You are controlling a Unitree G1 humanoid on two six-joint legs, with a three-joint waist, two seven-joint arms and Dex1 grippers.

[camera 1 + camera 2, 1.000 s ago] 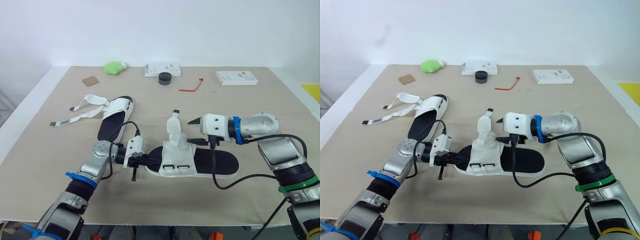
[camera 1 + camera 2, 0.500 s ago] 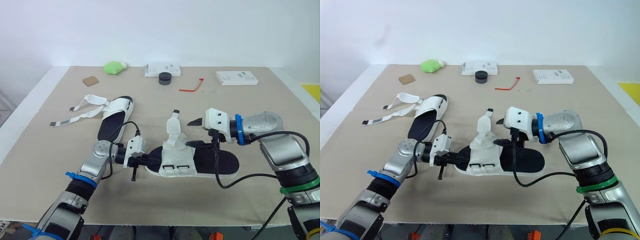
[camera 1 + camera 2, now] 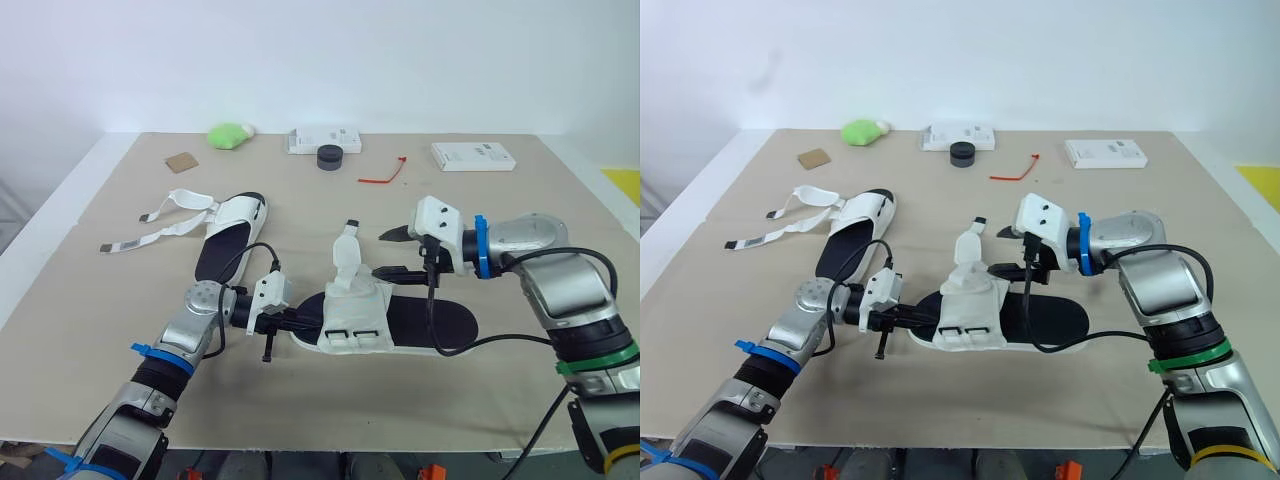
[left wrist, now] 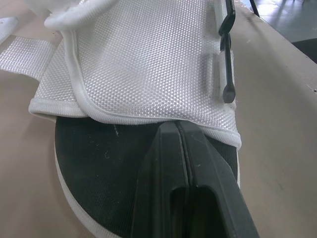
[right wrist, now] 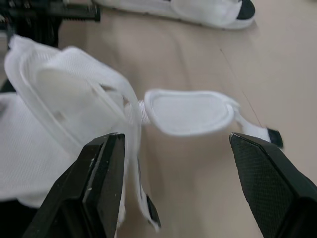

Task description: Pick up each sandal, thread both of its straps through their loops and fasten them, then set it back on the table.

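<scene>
In the head views, finds the near sandal (image 3: 400,325) flat on the surface (image 3: 500,200), toe end under the left claw (image 3: 288,321), one strap (image 3: 347,254) standing up loose above the white upper. Sees the right claw (image 3: 384,255) spread wide just beside that strap, not touching it. Leaves the second sandal (image 3: 232,228) lying further back with its straps trailing loose. In the left wrist view, shows fingers (image 4: 168,168) pressed together with nothing between them, tips resting on the black insole at the toe, close to a black loop (image 4: 226,59). In the right wrist view, frames the strap's padded tab between both spread fingers (image 5: 96,183). For a clean grab, probably best to close near the tab's free end, hold it flat and untwisted, keep the toe pinned, then steer the tip slowly toward its loop.
</scene>
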